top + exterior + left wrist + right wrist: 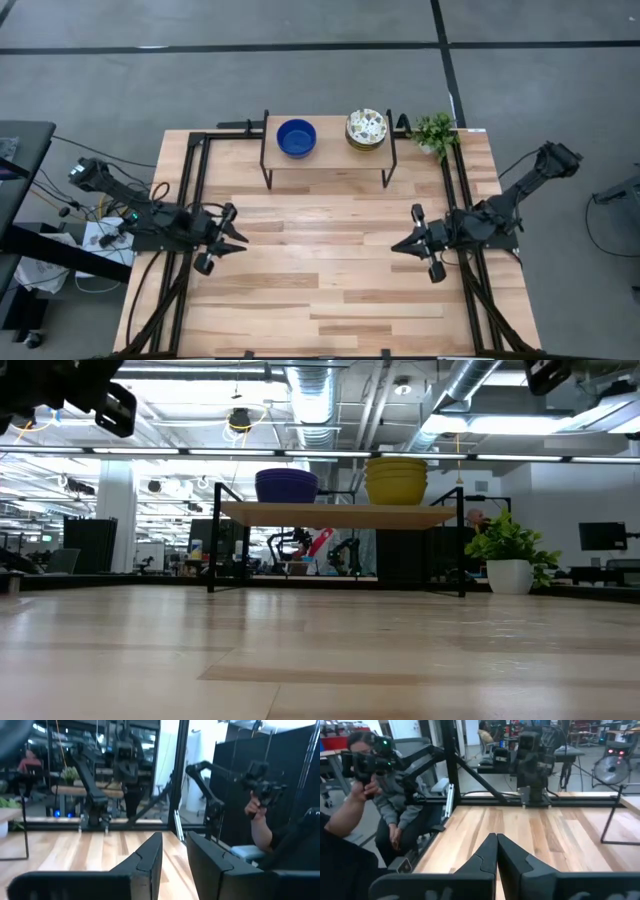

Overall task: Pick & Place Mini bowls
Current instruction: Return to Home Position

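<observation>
Shelf: a small wooden shelf [330,160] on black legs stands at the far edge of the table [330,290].
Blue bowls: the blue bowls [296,137] sit nested in one stack on the shelf's left half. From table height the stack [286,485] shows as several rims.
Patterned bowls: the patterned bowls [366,128] are stacked on the shelf's right half, apart from the blue ones.
Plant: a small plant [434,132] in a white pot stands on the table just off the shelf's right end.
Left gripper: the left gripper [243,240] hangs in front of the shelf and off to its left, well apart from it. Its fingers [150,862] are parted by a narrow gap with nothing between them.
Right gripper: the right gripper [394,246] hangs in front of the shelf and off to its right, well apart. Its fingers [485,855] are pressed together and hold nothing.
Person: a person [385,795] sits beyond the table's side, far from the shelf, holding up a dark device.
</observation>
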Action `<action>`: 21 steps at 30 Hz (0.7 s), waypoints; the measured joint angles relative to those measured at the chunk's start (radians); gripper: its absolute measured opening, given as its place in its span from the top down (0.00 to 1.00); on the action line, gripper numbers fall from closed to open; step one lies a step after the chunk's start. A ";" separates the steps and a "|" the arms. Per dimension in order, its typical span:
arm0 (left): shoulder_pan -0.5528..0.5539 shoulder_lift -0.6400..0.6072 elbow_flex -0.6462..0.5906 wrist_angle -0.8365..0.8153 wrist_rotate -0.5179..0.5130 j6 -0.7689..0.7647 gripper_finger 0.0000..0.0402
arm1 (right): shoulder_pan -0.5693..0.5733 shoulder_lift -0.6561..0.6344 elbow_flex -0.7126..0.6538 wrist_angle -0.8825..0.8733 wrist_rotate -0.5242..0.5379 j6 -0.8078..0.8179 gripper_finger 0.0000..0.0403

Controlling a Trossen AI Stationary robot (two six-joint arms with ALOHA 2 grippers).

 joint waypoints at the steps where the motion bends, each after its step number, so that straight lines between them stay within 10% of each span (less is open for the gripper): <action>1: 0.000 -0.023 -0.008 -0.004 0.000 0.008 0.78 | 0.001 0.000 -0.003 -0.004 0.013 0.000 1.00; 21: 0.000 -0.147 -0.058 -0.024 0.027 0.038 0.78 | -0.020 0.052 -0.070 -0.020 0.041 0.160 1.00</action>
